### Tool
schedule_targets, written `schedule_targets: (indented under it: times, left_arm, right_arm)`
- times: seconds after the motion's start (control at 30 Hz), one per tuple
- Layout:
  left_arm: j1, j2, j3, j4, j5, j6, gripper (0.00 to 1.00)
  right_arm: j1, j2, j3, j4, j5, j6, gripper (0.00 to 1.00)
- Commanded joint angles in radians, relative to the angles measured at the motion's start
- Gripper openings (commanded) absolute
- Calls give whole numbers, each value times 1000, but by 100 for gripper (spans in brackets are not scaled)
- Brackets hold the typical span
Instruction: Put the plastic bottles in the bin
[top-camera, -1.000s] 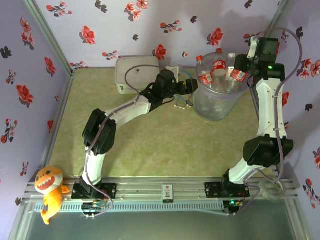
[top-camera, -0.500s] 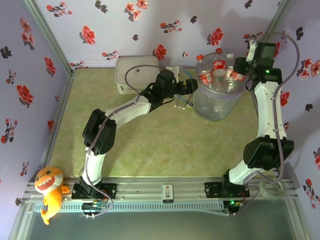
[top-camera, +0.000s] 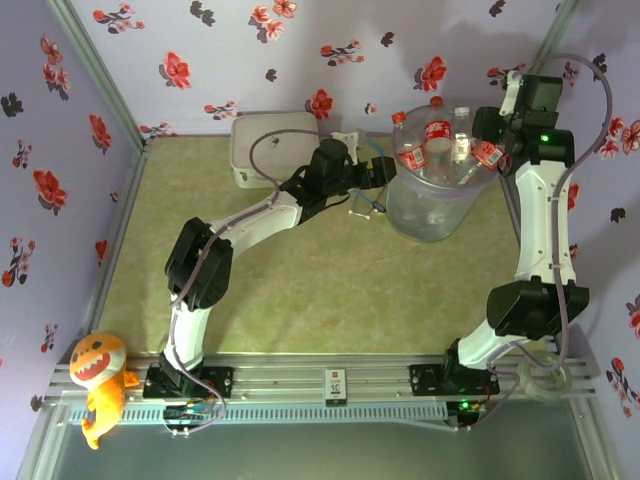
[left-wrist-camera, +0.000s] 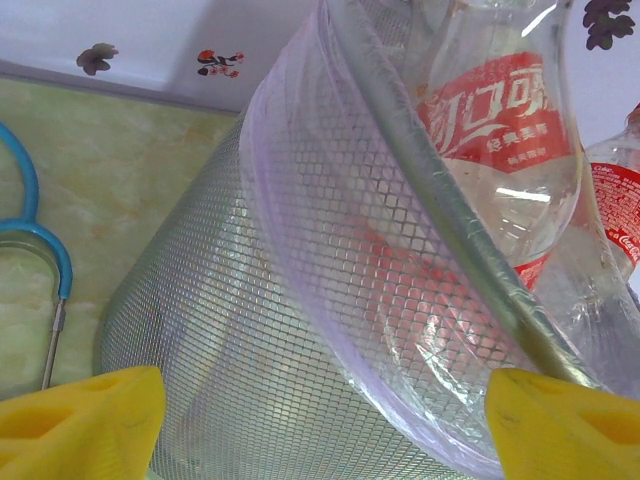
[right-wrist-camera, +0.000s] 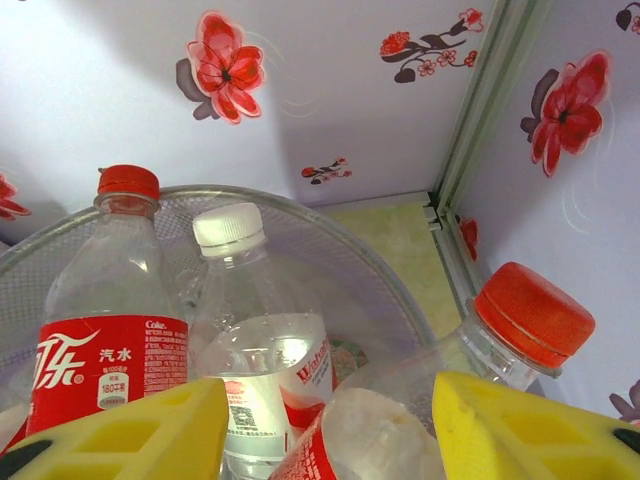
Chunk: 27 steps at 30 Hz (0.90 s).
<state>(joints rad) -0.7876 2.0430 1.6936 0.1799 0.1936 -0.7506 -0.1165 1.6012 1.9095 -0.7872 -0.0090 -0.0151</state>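
1. Holding the right gripper part open by a red-capped bottle (right-wrist-camera: 430, 390) over the bin's (top-camera: 430, 215) far-right rim; holding the left gripper (left-wrist-camera: 320, 430), jaws spread, beside its left wall.
2. Risking a roll-off onto the tabletop (top-camera: 300, 270) — if left too near the rim, atop heaped bottles (top-camera: 438, 135) (already poking above it).
3. Mottled green surface, lilac floral walls (top-camera: 130, 50) — a cramped far-right corner.

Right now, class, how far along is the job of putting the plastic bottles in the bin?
Done: several bottles stand in the bin. In hand: the right fingers are part open by a red-capped bottle at the rim, while the open left fingers flank the bin's wall. Left: settling that bottle inside.
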Motion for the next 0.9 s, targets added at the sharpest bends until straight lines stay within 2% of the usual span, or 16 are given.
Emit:
schedule_targets:
  times: [0.0, 0.33, 0.87]
  left_arm:
    - [-1, -8, -5, 34, -8, 0, 84]
    - [2, -10, -18, 44, -8, -8, 84]
    - [5, -18, -21, 49, -8, -11, 84]
  right_arm:
    - [-11, 29, 16, -23, 30, 28, 56]
    - [-31, 23, -154, 48, -34, 64, 54]
    - [-31, -34, -42, 31, -82, 58, 56]
